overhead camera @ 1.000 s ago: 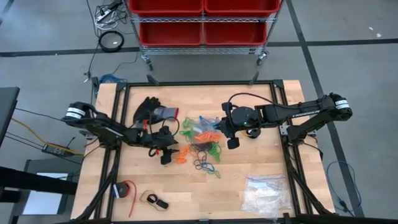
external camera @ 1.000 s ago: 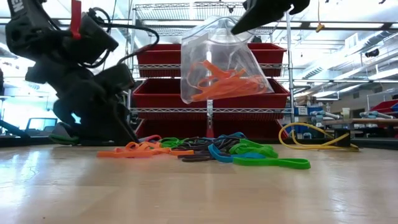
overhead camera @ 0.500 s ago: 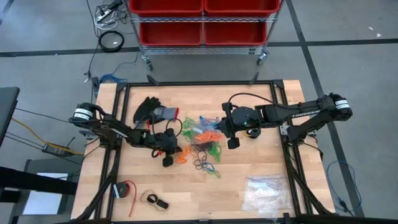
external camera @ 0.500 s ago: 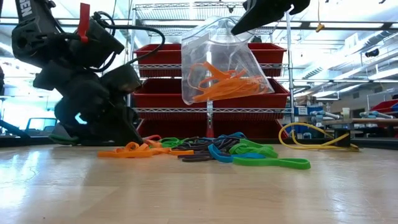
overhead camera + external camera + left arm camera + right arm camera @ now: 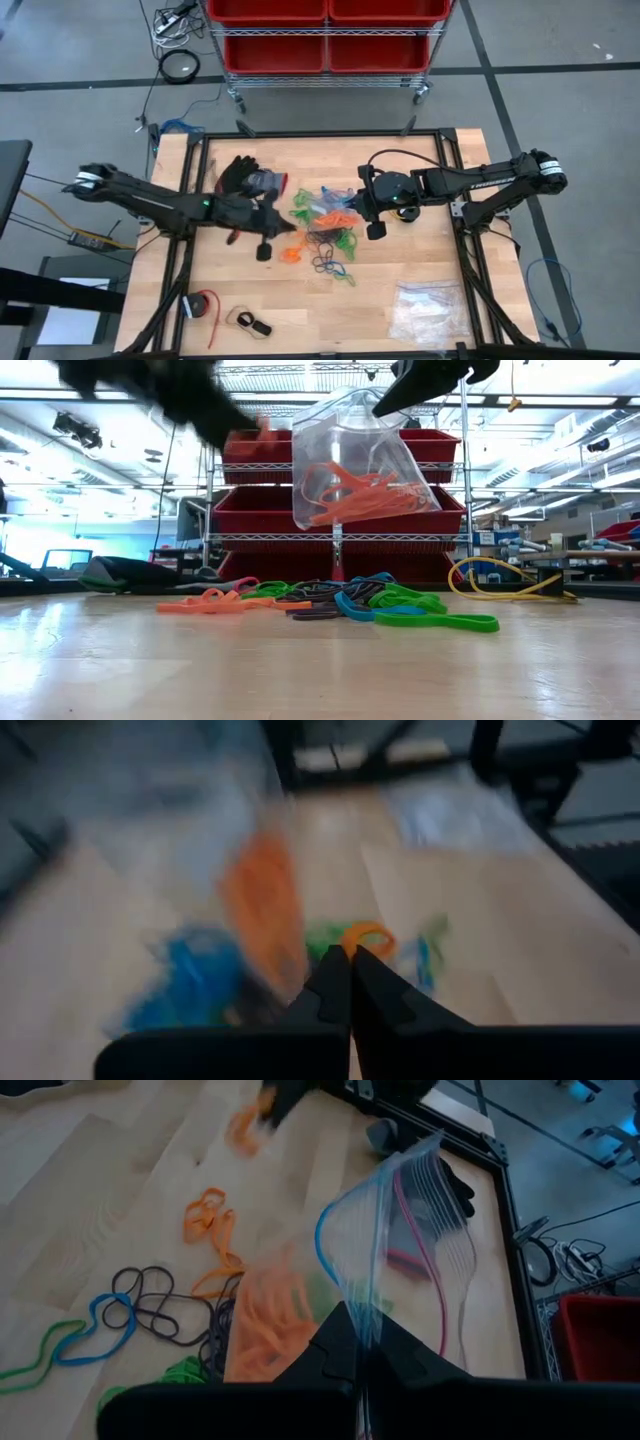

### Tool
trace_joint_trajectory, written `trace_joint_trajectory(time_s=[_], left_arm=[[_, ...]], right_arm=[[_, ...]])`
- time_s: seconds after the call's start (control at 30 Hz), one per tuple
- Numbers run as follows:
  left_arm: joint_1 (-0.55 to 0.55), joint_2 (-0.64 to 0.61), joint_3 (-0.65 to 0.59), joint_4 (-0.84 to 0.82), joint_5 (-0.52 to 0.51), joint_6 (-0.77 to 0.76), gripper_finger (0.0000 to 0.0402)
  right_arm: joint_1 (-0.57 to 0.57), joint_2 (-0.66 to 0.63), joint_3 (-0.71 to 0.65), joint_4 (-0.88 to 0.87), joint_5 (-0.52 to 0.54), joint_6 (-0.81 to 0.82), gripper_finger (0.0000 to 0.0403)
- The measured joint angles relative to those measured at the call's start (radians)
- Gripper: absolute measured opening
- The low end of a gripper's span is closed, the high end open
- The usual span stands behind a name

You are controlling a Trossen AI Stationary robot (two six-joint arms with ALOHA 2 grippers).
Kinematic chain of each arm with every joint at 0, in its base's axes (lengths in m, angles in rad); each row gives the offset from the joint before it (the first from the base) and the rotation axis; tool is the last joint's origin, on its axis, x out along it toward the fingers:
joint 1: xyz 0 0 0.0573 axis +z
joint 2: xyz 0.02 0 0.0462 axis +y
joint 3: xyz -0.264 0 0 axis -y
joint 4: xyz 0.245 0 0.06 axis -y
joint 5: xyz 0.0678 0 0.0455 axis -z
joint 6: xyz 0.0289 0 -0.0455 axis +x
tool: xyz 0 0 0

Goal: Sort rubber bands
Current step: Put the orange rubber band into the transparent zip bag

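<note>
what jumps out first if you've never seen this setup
The clear bag of orange bands, held in the air over mid-table by the right gripper. Beneath it sprawls a tangle of rubber bands, and the left gripper, raised beside the bag, pinches one orange band.

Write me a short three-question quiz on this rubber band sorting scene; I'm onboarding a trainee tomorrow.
1. True or false: the right gripper holds the clear bag above the table.
2. What colour are the bands inside that bag?
3. What does the left gripper carry? A) an orange rubber band B) the black glove C) nothing

Key:
1. True; it pinches the bag's top edge, and the bag hangs over the pile of loose bands.
2. Orange.
3. A; its fingers are shut on the band, lifted off the table.
</note>
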Motion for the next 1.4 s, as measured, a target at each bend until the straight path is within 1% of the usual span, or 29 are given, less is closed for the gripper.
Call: trace_joint_trajectory(time_s=[0.13, 0.27, 0.4, 0.63, 0.77, 0.83, 0.97, 1.07, 1.2, 1.3, 1.4], left_arm=[[0.004, -0.03, 0.126, -0.047, -0.091, 0.096, 0.0002], [0.037, -0.001, 0.232, -0.04, -0.145, 0.173, 0.0002], [0.077, 0.065, 0.316, -0.039, -0.152, 0.221, 0.0002], [0.148, 0.219, 0.434, -0.059, -0.149, 0.25, 0.0002], [0.172, 0.296, 0.487, -0.148, -0.145, 0.25, 0.0003], [0.175, 0.327, 0.504, -0.208, -0.125, 0.25, 0.0004], [0.172, 0.357, 0.528, -0.243, -0.095, 0.25, 0.0007], [0.159, 0.358, 0.539, -0.246, -0.095, 0.258, 0.0028], [0.145, 0.349, 0.571, -0.285, -0.103, 0.273, 0.0085], [0.138, 0.341, 0.611, -0.374, -0.105, 0.272, 0.013], [0.131, 0.341, 0.648, -0.454, -0.131, 0.269, 0.0163]], right_arm=[[0.0, 0.0, 0.0, 0.01, 0.0, 0.0, 0.0], [0.0, 0.0, 0.0, 0.013, 0.0, 0.0, 0.0], [0.0, 0.0, 0.0, 0.014, 0.0, -0.003, 0.0], [0.0, 0.0, 0.0, 0.016, 0.0, -0.013, 0.0], [0.0, 0.0, 0.0, 0.013, 0.0, -0.014, 0.0], [0.0, 0.0, 0.0, 0.003, 0.0, -0.014, 0.0], [0.0, 0.0, 0.0, -0.001, 0.0, -0.014, 0.0], [0.0, 0.0, 0.0, -0.001, 0.0, -0.014, 0.0], [0.0, 0.0, 0.0, -0.002, 0.001, -0.01, 0.0], [0.0, 0.0, 0.0, -0.002, 0.0, -0.009, 0.0], [0.0, 0.0, 0.0, -0.002, 0.001, -0.009, 0.0]])
